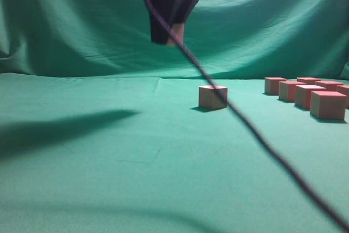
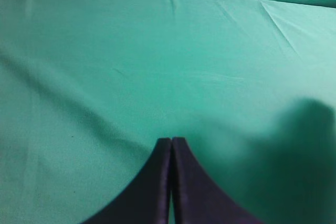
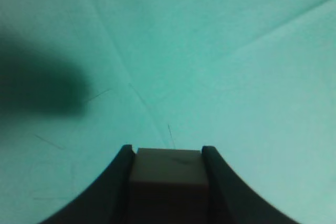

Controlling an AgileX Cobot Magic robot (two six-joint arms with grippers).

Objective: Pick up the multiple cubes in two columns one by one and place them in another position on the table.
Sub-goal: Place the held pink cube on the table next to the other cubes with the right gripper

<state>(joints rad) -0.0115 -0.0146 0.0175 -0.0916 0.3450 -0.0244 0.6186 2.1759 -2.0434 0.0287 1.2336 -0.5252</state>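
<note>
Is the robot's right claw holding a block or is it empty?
Holding one. The right gripper is shut on a cube wedged between its fingers, high above the table.

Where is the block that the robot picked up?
The cube sits clamped in the right gripper, high above the table, up and left of the lone cube in the exterior view.
</note>
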